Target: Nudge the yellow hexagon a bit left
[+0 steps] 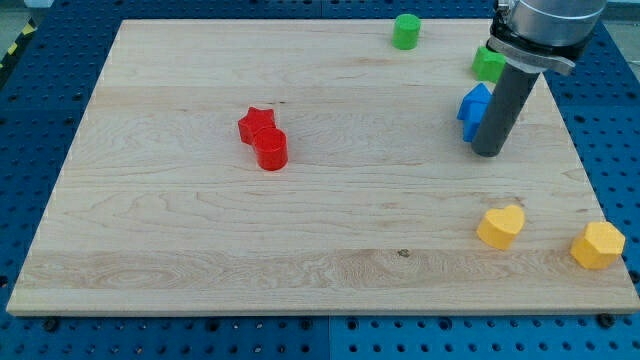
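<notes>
Yellow hexagon (598, 245): a yellow hexagonal plastic block near the bench's lower right corner, below my tip (488, 153) and to its right in the view, well apart from it.
Tip: the lower end of the straight dark rod, just to the right of the blue plastic block (474, 110), touching or nearly so; which cannot be told.
Pincer state: this arm carries no pincer, only the rod, so nothing is clenched or grasped and no block is held.
Governing relation: the hexagon must travel toward the view's left, so the tip probably needs to reach the hexagon's right face; at present it stands on the wrong side, up and to the left.
Obstacle on the way: a yellow heart-shaped plastic block (501, 227) lies almost straight below the tip, to the left of the hexagon and apart from it; a long push could run the hexagon into it.
Arm pose: the rod stands nearly upright, its grey collar at the view's top edge.
Bench (180, 250): pale wooden board.
Other blocks: a green block (488, 64) just above the tip beside the collar; a green cylinder (406, 31) up and to the left; a red star (256, 123) and a red cylinder (271, 150), touching, far left.
</notes>
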`<action>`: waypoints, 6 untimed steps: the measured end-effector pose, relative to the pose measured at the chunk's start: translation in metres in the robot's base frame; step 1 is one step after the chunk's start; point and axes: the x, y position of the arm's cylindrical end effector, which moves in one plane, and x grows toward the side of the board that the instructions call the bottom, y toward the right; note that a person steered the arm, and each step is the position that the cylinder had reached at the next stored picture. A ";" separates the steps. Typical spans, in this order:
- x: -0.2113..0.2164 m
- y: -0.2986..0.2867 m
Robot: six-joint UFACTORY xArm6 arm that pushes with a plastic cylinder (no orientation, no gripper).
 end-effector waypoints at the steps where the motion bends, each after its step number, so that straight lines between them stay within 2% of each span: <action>1: 0.020 0.001; 2: 0.042 0.038; 3: 0.048 0.119; 4: 0.082 0.156; 6: 0.141 0.155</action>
